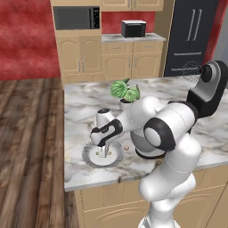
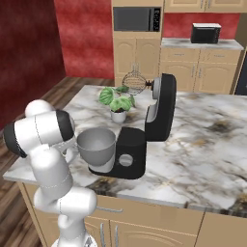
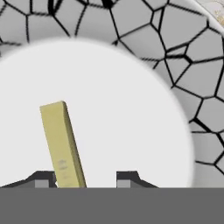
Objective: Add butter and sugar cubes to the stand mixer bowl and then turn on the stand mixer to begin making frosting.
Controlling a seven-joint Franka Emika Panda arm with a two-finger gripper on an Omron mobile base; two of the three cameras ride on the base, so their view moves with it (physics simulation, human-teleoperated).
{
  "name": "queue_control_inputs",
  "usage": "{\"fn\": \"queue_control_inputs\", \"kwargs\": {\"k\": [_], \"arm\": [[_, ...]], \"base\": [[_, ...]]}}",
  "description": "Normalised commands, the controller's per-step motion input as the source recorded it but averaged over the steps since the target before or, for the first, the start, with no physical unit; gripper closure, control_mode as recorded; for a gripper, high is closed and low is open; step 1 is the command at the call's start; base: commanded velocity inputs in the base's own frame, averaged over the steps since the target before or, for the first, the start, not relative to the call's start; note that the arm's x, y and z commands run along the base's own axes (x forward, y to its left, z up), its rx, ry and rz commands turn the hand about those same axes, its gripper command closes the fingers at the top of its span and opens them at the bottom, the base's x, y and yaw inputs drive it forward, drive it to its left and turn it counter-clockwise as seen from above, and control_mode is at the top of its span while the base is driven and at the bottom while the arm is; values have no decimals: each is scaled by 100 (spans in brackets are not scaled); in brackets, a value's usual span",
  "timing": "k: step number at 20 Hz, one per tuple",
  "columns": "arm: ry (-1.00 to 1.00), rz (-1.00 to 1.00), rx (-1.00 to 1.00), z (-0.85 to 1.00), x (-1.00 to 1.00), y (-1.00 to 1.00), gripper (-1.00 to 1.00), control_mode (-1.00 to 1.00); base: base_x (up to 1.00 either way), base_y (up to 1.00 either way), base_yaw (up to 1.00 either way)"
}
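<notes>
gripper hangs low over the white plate on the marble desk, its fingertips part-open either side of the butter, which touches the left tip, though whether it's truly gripped i cannot tell, and the stand mixer bowl sits on the stand mixer nearby.

Marble counter w/ plate, potted plant, stand mixer, sugar cube on it

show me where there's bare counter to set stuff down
Bare marble right of the stand mixer toward the far edge. Crowded on the left: plate, potted plant, stand mixer bowl and gripper over the butter.
</notes>
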Motion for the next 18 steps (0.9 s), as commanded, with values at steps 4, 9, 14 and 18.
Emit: {"fn": "queue_control_inputs", "kwargs": {"k": [4, 9, 14, 18], "arm": [[0, 0, 0, -11, 0, 4, 100, -100], [0, 2, 0, -6, 0, 0, 100, -100], [-1, -1, 0, 14, -4, 0, 100, -100], [-1, -6, 0, 88, -19, 0, 100, -100]], "base": [[0, 0, 0], [0, 0, 0], [0, 0, 0], [0, 0, 0]]}}
